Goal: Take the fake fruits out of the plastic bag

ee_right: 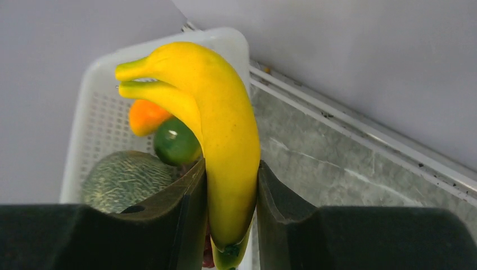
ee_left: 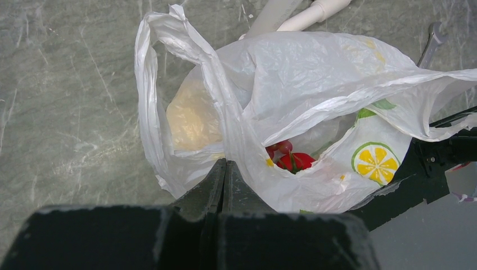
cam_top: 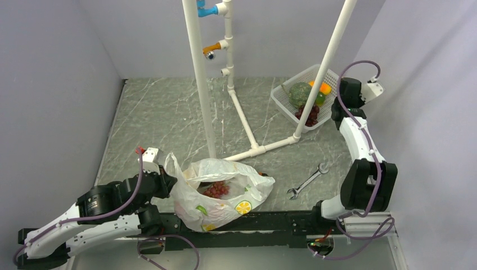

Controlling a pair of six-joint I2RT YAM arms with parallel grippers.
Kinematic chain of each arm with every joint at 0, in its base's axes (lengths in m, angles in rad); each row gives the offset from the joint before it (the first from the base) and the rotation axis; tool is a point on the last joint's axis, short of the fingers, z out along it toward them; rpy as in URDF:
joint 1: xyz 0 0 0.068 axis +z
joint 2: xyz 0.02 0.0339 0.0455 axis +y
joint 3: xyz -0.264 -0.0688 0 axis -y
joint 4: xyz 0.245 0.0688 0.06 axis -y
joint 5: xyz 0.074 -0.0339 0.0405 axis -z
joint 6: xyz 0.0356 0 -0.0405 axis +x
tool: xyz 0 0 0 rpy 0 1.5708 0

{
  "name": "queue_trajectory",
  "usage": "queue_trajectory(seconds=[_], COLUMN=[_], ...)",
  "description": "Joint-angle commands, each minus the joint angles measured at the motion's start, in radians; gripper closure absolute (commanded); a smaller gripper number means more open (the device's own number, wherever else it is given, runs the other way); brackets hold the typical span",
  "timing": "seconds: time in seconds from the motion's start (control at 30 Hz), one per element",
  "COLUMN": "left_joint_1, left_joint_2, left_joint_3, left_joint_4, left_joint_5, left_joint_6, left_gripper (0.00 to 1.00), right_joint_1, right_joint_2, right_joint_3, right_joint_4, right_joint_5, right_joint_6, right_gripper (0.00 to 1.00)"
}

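The plastic bag (cam_top: 222, 194) (ee_left: 315, 73) lies slumped on the grey marbled surface (cam_top: 157, 112), mouth open upward, lemon slices printed on its side. Inside the bag a light red grape bunch (cam_top: 216, 189) shows through the opening. The left wrist view catches red fruit (ee_left: 295, 161) in the mouth, and a pale yellow-orange round fruit (ee_left: 191, 118) is blurred behind the film on the bag's left side.

The left hand (ee_left: 224, 169) (cam_top: 166, 183) sits at the bag's left edge, fingers pressed together on a fold of the film that runs straight into their tips.

Well apart from the bag, beyond it and to its right, the right hand (ee_right: 230, 171) is clamped on a yellow banana (ee_right: 225, 129). One finger is on each side of the lower half, and the stem end points away from the wrist.

Right behind the banana is a white mesh basket (ee_right: 84, 101) (cam_top: 281, 95). It holds a green netted melon (ee_right: 124, 180) (cam_top: 300, 93), an orange fruit (ee_right: 145, 117), a small green fruit (ee_right: 175, 143) and a dark purple grape bunch (cam_top: 309, 114).

A wrench (cam_top: 307, 181) lies on the surface just right of the bag. A white pipe frame (cam_top: 202, 84) stands just behind the bag.
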Motion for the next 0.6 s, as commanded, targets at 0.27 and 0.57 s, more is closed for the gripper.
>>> queue_trajectory(seconds=[0.27,0.57], left_joint_1=[-0.016,-0.025], left_joint_2=[0.019,-0.002], left_joint_3=[0.01,0.008], left_joint_4=[-0.005,-0.007], left_joint_5=[-0.018,-0.023], left_joint_6=[-0.01,-0.015], left_gripper=[1.0,1.0], right_joint_1=[-0.075,-0.075], right_joint_2=[0.17,0.279], right_joint_3=[0.08,0.195], right_joint_4=[-0.015,-0.051], right_joint_5=[-0.322,-0.289], right_joint_6=[0.087,0.062], right_gripper=[0.95,0.88])
